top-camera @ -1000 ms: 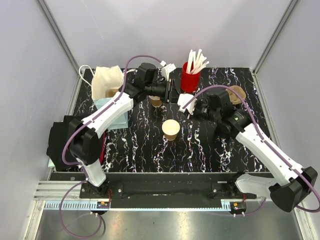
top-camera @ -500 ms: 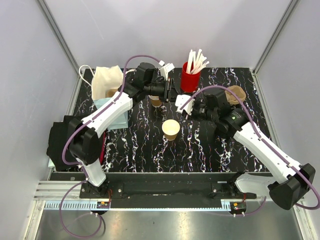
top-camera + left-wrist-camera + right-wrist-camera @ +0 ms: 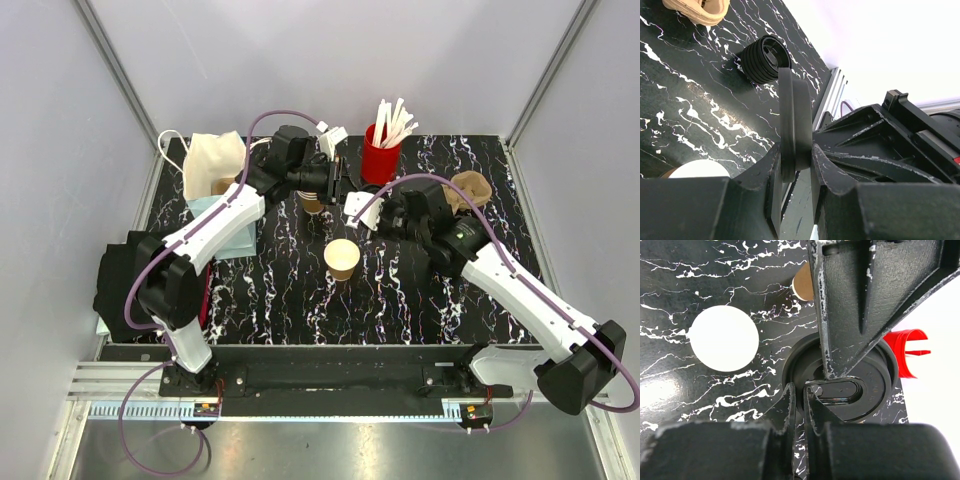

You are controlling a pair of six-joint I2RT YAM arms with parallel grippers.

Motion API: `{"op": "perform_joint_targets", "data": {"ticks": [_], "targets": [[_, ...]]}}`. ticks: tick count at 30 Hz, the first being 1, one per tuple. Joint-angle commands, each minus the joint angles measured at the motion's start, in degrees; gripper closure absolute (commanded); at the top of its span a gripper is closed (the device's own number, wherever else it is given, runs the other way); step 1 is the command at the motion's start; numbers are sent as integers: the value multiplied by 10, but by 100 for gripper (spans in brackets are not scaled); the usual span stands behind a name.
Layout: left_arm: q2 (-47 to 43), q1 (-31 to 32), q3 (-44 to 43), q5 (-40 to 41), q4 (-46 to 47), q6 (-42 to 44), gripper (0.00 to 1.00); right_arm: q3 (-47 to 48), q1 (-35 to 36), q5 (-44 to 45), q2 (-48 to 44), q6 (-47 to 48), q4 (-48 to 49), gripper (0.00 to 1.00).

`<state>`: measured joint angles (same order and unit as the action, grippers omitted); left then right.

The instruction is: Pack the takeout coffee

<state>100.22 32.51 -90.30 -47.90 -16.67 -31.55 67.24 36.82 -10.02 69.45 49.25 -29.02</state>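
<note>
A red cup (image 3: 380,158) at the far side of the table (image 3: 300,300) holds a bunch of white sticks (image 3: 392,118). A cream paper bag (image 3: 215,160) stands at the far left; what is in it cannot be told. A brown cup carrier lies at the far right, and a stack of black lids (image 3: 764,60) sits on the table near it.

The cup (image 3: 342,258) stands upright mid-table, its top open and showing a white inside. It is apart from both grippers, on the side nearer the arm bases.

The lid (image 3: 794,120) is off the table, beyond the cup. The left gripper (image 3: 795,156) has its 2 fingers clamped narrowly across the lid, holding it on edge. The right gripper (image 3: 801,392) faces it, fingers pinched almost together on the lid's near rim. A 2nd brown cup (image 3: 312,203) stands just below the left gripper.
</note>
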Motion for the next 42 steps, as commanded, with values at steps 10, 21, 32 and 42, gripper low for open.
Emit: {"op": "perform_joint_targets", "data": {"ticks": [10, 21, 32, 42], "targets": [[-63, -17, -4, -35, 26, 27, 1, 73, 9, -14, -8, 8, -76, 100], [-102, -43, -196, 97, -197, 312, 1, 122, 9, -6, -8, -8, -136, 100], [-326, -43, 73, 128, -122, 589, 1, 177, -7, -67, 82, -55, -195, 100], [-475, -43, 254, 129, -207, 800, 1, 245, -5, -126, 215, -108, -263, 100]]}}
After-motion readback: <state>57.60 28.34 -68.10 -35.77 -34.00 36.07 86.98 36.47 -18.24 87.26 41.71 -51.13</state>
